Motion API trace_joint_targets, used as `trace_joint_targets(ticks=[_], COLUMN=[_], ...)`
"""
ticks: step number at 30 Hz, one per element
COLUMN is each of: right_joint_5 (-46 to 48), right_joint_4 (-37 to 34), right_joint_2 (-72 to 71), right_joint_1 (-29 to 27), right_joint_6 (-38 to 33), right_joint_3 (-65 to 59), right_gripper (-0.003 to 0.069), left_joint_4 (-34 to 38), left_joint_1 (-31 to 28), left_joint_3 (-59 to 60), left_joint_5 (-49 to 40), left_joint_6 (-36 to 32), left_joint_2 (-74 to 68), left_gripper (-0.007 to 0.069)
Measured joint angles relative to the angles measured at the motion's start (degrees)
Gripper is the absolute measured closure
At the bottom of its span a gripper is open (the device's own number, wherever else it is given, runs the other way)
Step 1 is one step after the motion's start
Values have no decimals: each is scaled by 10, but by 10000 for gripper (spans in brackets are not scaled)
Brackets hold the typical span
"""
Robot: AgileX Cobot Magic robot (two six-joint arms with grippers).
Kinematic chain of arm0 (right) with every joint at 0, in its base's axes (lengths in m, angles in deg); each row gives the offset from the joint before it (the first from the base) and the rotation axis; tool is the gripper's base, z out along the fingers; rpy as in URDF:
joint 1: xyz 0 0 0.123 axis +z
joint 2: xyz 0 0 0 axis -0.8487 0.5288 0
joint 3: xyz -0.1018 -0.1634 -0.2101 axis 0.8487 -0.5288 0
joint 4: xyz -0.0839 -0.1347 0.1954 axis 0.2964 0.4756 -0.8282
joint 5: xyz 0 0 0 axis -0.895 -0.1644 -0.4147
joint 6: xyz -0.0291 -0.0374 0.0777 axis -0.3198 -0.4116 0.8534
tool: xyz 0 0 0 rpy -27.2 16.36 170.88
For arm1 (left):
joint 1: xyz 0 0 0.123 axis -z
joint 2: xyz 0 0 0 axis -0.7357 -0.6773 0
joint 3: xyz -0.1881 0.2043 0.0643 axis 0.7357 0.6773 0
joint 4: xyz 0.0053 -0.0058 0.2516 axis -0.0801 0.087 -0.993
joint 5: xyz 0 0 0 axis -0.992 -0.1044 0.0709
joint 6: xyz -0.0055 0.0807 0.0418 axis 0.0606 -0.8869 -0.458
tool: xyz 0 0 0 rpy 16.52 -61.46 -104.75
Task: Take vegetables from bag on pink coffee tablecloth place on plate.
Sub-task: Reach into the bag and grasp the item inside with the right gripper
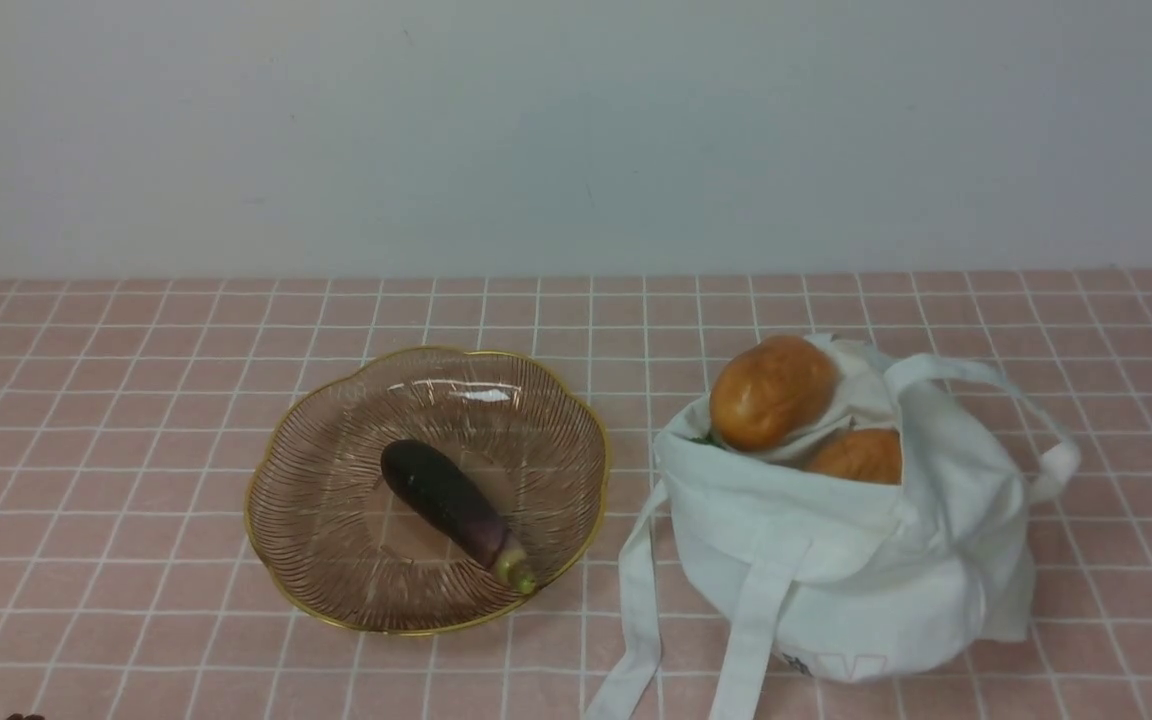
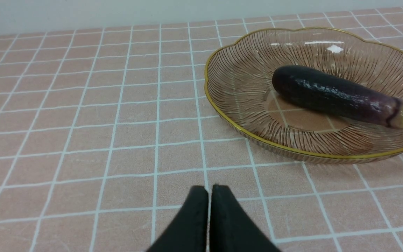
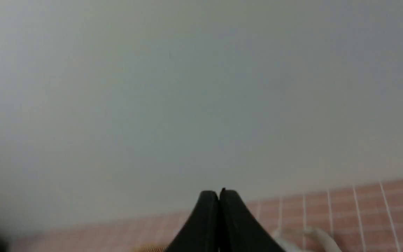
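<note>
A white cloth bag (image 1: pixel 836 560) stands open on the pink coffee tablecloth (image 1: pixel 116 400) at the right. Two glossy orange-brown bread rolls show at its mouth, one on top (image 1: pixel 771 390) and one lower (image 1: pixel 858 456). The ribbed glass plate (image 1: pixel 336 590) with a gold rim sits left of the bag and holds a dark purple eggplant (image 1: pixel 451 500). The plate (image 2: pixel 254 129) and eggplant (image 2: pixel 331 94) also show in the left wrist view. My left gripper (image 2: pixel 209 190) is shut and empty above the cloth, short of the plate. My right gripper (image 3: pixel 219 194) is shut and empty, facing the wall; a blurred bit of the bag (image 3: pixel 313 236) lies below it.
A pale wall (image 1: pixel 576 130) runs along the back edge of the cloth. The bag's long strap handles (image 1: pixel 641 620) trail on the cloth toward the front. Neither arm shows in the front view.
</note>
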State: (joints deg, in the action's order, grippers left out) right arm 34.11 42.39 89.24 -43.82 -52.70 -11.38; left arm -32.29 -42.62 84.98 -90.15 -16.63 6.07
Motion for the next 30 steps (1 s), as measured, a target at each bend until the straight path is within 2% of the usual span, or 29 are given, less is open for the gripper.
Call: trace_joint_targets(ticks=[4,6,10,16,21,23,27,28,30], right_joint_5=[171,228,281,311,331,331,331,331,330], right_joint_4=[-1,-10,-26,-41,-33,-27,-29,-31,-42], right_joint_2=[174,265,399,547,649,687,768,774,798], right_joint_1=[51,67,87,114,116,116,108,106,91], right_joint_6=[-67,-83,-100,-103,-74,-65,-42,-41,-27], right_joint_3=[146,213,308,404,452,470,510,515,523], right_gripper=[672,672,672,672,662,643,518,510,400], left_joint_4=[0,0,0,0,0,0,0,0,0], left_joint_1=[0,0,0,0,0,0,0,0,0], left_joint_3=[0,0,0,0,0,0,0,0,0], left_joint_5=[0,0,0,0,0,0,0,0,0], left_joint_6=[0,0,0,0,0,0,0,0,0], left_joint_2=[0,0,0,0,0,0,0,0,0], left_gripper=[630,630,630,630,630,630,630,630,630])
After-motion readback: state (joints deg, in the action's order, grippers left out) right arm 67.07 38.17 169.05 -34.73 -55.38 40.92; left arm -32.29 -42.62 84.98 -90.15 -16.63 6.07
